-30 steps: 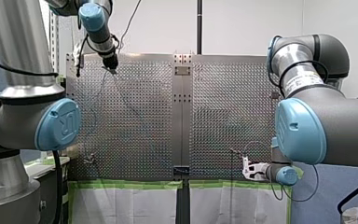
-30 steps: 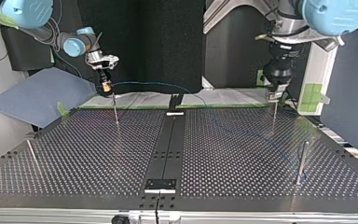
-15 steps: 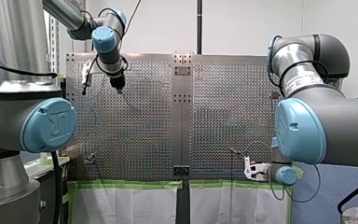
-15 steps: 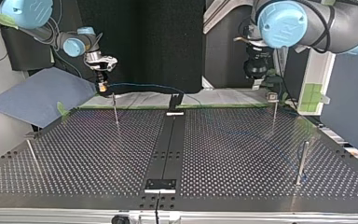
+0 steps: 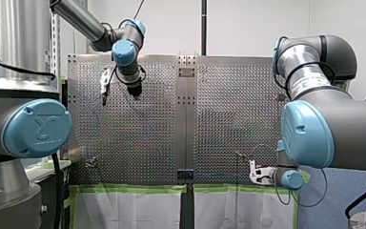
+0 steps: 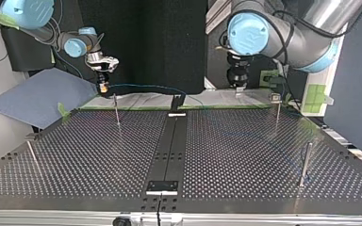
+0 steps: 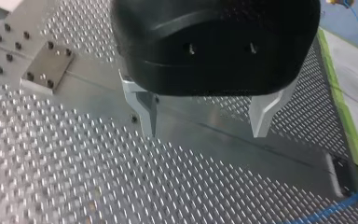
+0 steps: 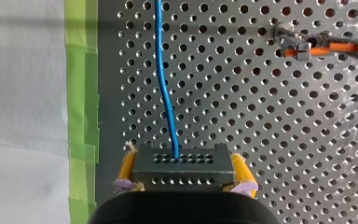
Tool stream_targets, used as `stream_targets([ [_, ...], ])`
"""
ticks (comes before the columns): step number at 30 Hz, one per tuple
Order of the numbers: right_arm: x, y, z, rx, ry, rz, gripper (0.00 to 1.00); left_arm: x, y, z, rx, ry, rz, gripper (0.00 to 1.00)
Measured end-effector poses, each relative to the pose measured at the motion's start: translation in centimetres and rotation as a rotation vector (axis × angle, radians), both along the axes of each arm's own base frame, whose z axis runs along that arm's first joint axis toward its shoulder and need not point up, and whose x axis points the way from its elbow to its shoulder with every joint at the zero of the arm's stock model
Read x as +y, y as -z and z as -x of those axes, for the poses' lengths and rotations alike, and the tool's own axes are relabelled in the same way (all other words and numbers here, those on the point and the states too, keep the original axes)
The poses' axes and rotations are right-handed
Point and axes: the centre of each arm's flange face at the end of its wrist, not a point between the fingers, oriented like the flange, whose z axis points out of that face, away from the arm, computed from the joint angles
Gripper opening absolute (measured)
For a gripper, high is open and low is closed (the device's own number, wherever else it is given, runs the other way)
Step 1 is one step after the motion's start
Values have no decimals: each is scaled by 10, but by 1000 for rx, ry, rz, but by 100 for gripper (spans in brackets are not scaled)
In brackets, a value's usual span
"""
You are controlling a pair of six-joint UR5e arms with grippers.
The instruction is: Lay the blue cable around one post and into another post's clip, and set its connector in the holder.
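My left gripper (image 7: 205, 133) is swinging away from the clip post (image 6: 277, 112) at the top view's right, where it was hovering a second ago. It is now hanging nearer the middle strip of the table (image 6: 245, 155). Its metal fingers (image 7: 265, 114) are standing apart with nothing between them, over bare plate.

My right gripper (image 8: 182, 154) is keeping its place at the far edge, at the top view's left, its yellow pads (image 8: 127, 164) clamping the dark connector (image 8: 182, 169). The blue cable (image 8: 165, 93) is leaving the connector's face and running ahead over the holes, alongside the green tape (image 8: 81, 93) lining the table's edge. In the top view the cable is arcing toward the black holder (image 6: 176, 101) at the middle of the far edge; whether it is touching the holder I cannot tell.

A thin post (image 6: 116, 110) is standing just beside the right gripper, leaving it little side room. A stout post (image 6: 305, 162) and a leaning rod (image 6: 32, 153) are standing near the front corners, well apart, and the broad perforated field between them is giving the left gripper wide room.
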Motion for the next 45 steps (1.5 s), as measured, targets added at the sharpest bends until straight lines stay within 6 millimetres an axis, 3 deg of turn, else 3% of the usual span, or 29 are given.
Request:
stream_targets([
  [14, 1, 0, -3, -1, -8, 0, 0, -71, 3, -22, -91, 82, 137, 100],
  [29, 2, 0, -3, -1, -9, -1, 0, -137, 59, -8, -95, 200, 113, 100],
  [45, 2, 0, -4, -1, -10, 0, 0, -208, 133, 33, -98, 373, 30, 100],
])
